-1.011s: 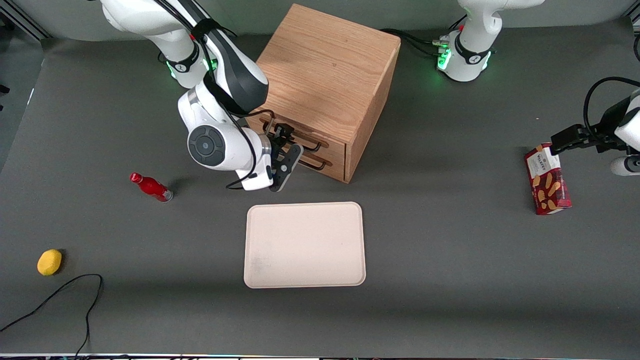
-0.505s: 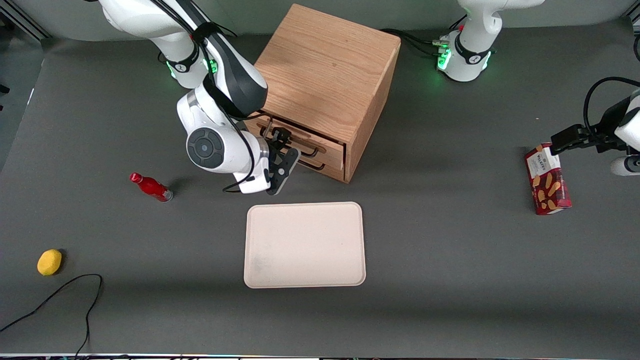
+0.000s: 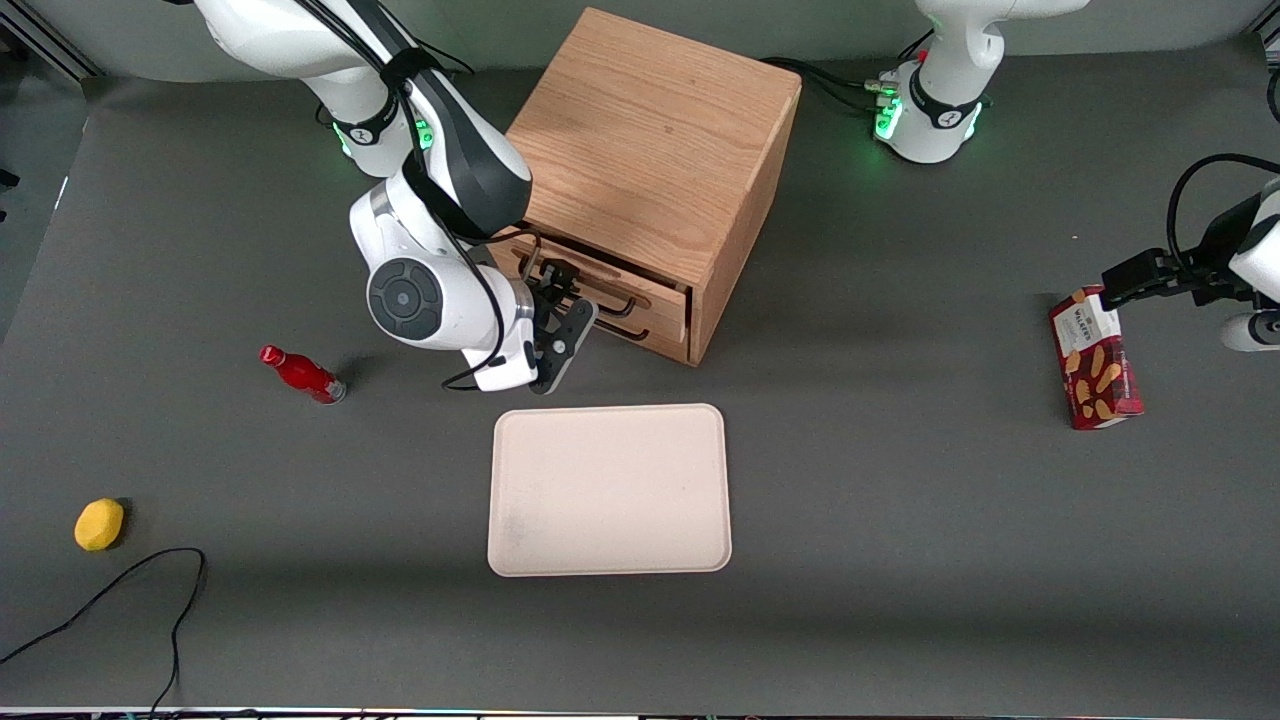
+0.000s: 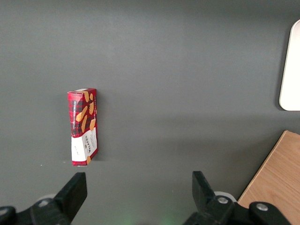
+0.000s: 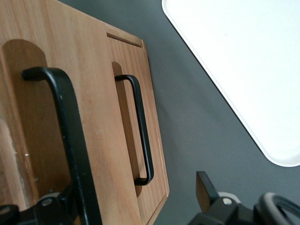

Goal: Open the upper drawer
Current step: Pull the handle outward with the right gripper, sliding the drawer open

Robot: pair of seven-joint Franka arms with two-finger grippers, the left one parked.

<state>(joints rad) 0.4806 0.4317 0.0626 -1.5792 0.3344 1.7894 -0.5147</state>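
Observation:
An oak cabinet (image 3: 650, 130) stands in the middle of the table. Its upper drawer (image 3: 655, 291) is out a little, with a dark gap under the cabinet top. My right gripper (image 3: 565, 298) is at the drawer's front, open around the thin black bar handle (image 3: 622, 300). In the right wrist view that handle (image 5: 63, 122) runs close against one finger (image 5: 44, 208), and the other finger (image 5: 205, 187) stands well apart from it. The gripper (image 5: 133, 197) straddles the drawer fronts. The lower drawer's handle (image 5: 140, 126) shows farther on, and that drawer is shut.
A cream tray (image 3: 610, 490) lies nearer the front camera than the cabinet. A red bottle (image 3: 300, 373), a yellow fruit (image 3: 99, 524) and a black cable (image 3: 150, 590) lie toward the working arm's end. A red biscuit box (image 3: 1095, 360) lies toward the parked arm's end.
The gripper has drawn back slightly from the cabinet toward the working arm's end. The upper drawer has slid out a little with it.

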